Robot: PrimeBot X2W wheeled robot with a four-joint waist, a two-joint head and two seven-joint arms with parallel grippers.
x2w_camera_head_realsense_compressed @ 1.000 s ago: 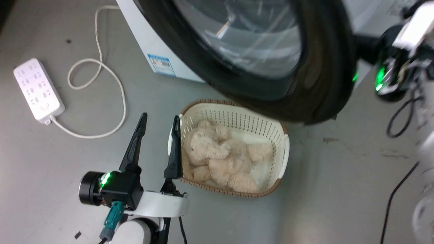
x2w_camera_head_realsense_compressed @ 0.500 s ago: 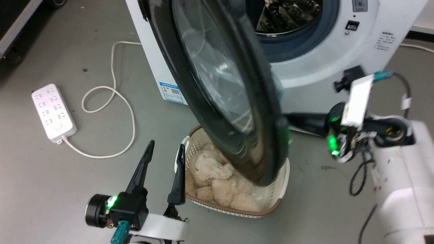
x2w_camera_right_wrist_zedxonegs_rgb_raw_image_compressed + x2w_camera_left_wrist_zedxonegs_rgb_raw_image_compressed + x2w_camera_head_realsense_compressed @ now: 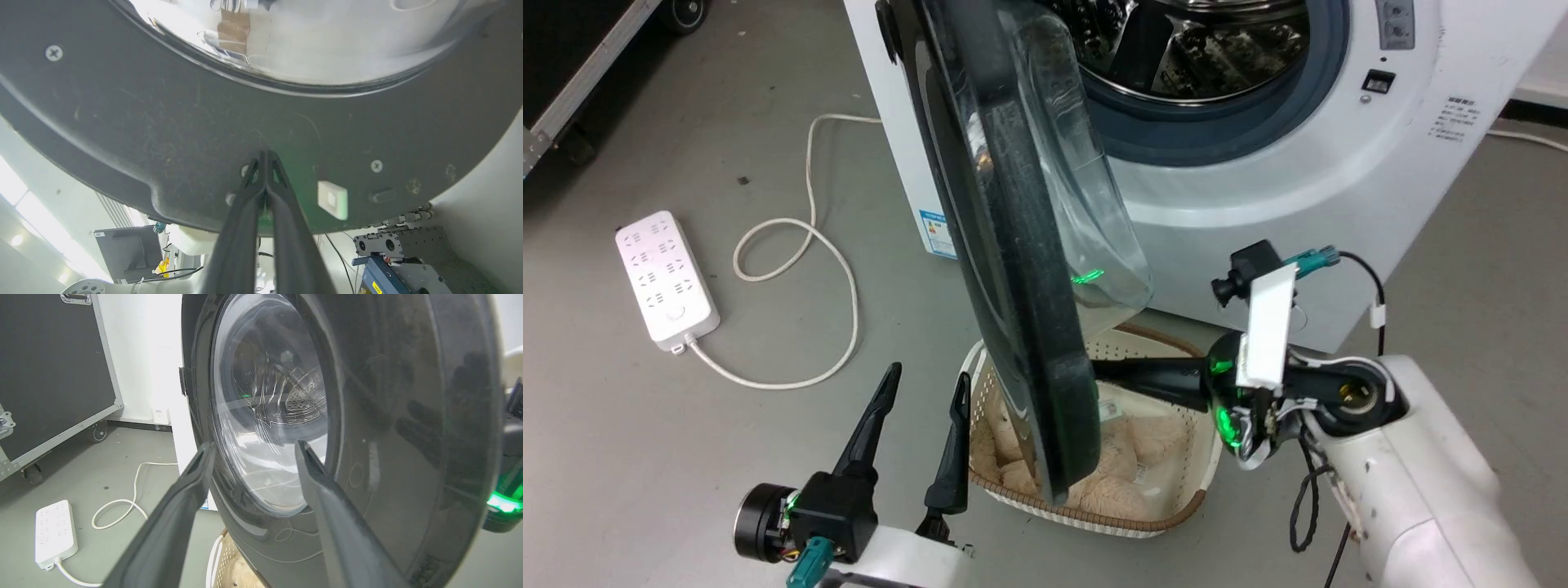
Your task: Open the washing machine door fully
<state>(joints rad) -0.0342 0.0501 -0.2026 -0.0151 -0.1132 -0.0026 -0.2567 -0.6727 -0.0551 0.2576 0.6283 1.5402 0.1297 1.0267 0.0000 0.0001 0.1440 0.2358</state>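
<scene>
**Door position.** The washing machine door [image 3: 1021, 327] stands edge-on in the head view, running from 12 o'clock down to 6 o'clock over the basket [image 3: 1201, 482]. Its hinged side is at the cabinet's corner toward 11 o'clock. Its glass bowl bulges toward 3 o'clock.

**Change.** One second ago the door showed its broad glass face and hid the drum. Half a second ago it stood oblique with the drum partly showing. Now the drum opening [image 3: 1201, 49] is exposed at 1 o'clock. The whole head view has shifted across these pictures, so part of the difference is camera motion. Even so, the door's angle to the cabinet [image 3: 1339, 188] has clearly widened.

**Right gripper.** The right gripper [image 3: 1098, 369] reaches from 4 o'clock toward 9 o'clock. Its fingers are pressed together with nothing between them, and the tips bear on the door's inner face. The right wrist view confirms this: the closed tips [image 3: 265, 153] meet the dark plastic below the glass.

**Left gripper.** The left gripper [image 3: 929, 374] sits at 7 o'clock with its fingers spread and empty. In its wrist view the left gripper [image 3: 254, 444] faces the door's outer side without touching it.

**Task status.** The door appears to be roughly at right angles to the cabinet. Judged from this, no further travel toward 9 o'clock is needed for full opening.
</scene>
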